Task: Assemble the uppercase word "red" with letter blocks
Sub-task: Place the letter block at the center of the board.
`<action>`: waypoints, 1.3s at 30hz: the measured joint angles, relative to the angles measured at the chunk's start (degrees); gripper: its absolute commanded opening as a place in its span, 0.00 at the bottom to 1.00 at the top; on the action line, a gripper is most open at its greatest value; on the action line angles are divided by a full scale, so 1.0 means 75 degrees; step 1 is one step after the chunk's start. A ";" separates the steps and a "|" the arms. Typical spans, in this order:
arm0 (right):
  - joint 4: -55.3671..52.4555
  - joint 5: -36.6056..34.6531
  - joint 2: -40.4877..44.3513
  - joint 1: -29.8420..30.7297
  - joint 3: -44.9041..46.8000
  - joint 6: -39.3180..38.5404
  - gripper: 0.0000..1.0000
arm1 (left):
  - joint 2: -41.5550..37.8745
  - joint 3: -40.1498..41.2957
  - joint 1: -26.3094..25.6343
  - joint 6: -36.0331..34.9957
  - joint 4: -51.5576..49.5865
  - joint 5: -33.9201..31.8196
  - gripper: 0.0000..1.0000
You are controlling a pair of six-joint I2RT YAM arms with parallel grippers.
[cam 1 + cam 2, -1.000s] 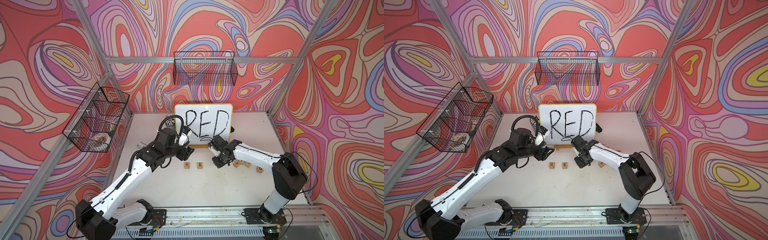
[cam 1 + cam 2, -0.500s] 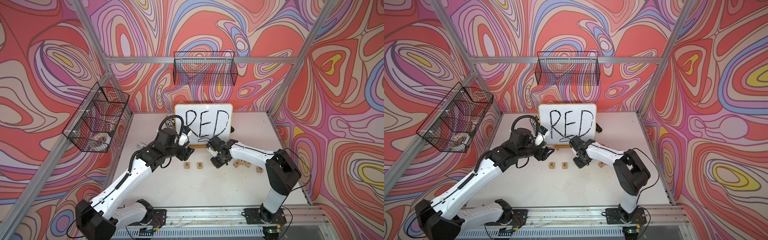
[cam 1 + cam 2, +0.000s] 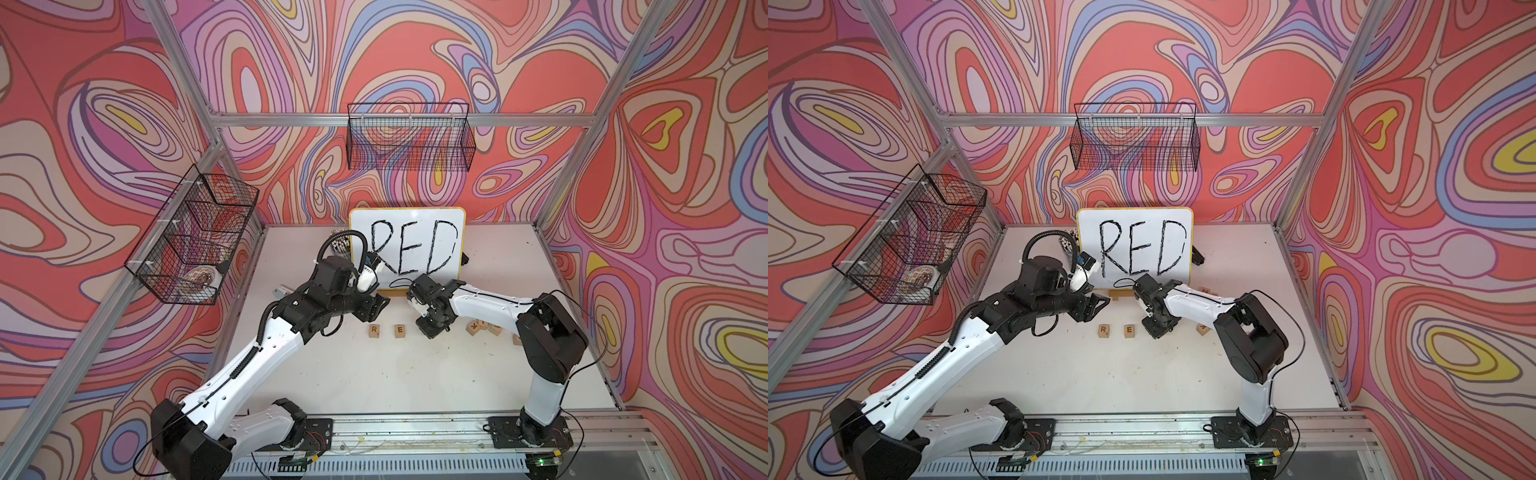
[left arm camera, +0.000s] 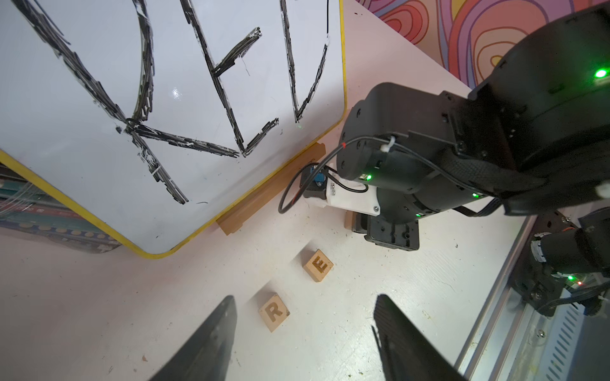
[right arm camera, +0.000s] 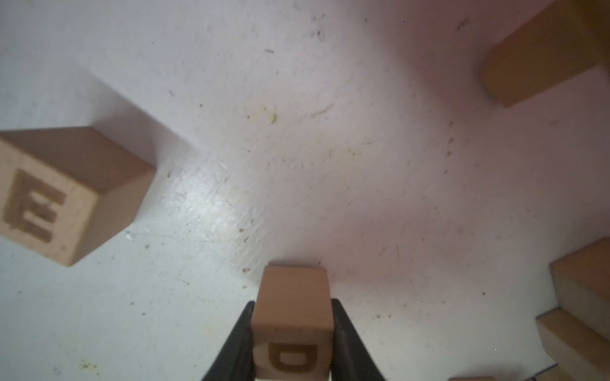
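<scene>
The right gripper (image 3: 431, 329) is clamped on the small light-wood cube with a dark orange-brown capital D (image 5: 292, 330), its black fingers (image 5: 343, 333) pressed against two opposite sides. The cube is down low at the white tabletop (image 3: 374, 382), though the pictures do not show whether it is touching. It sits in line after the matching wooden E cube (image 4: 317, 265) and R cube (image 4: 274, 312), which lie side by side in front of the yellow-rimmed whiteboard with black handwritten RED (image 3: 407, 245). The left gripper (image 4: 307, 343) hangs empty above the R cube, jaws apart. The main risk, I think, is in the release. If the cube is let go above the surface it could tip or roll onto a face without the D. If it is turned in the grip, the letter would land crooked against the row. A finger swinging outward could also knock the E cube out of line, or brush the spare wooden letter cubes (image 3: 473, 328) close by on the far side.
</scene>
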State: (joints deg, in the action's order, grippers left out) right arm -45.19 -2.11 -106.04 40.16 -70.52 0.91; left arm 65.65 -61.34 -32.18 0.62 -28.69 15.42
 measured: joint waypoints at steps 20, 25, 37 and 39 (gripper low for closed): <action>-0.0131 -0.0003 0.0052 0.0058 -0.0213 0.0003 0.40 | 0.0000 0.0000 0.0000 0.0000 0.0000 0.0003 0.69; -0.0277 -0.0201 0.0895 0.0070 -0.0423 0.0271 0.39 | 0.0000 0.0000 0.0000 0.0000 0.0003 0.0003 0.69; -0.0067 -0.1087 0.2209 0.0154 0.0157 0.4167 0.37 | 0.0000 0.0000 0.0000 0.0000 0.0000 0.0000 0.69; 0.0079 -0.1096 0.2314 0.0291 0.0653 0.5138 0.38 | 0.0000 0.0000 0.0000 0.0000 0.0000 -0.0003 0.69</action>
State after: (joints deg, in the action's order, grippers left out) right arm -44.60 -10.33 -88.68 42.35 -65.63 39.44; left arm 65.65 -61.34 -32.18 0.62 -28.69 15.40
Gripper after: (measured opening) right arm 0.371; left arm 0.690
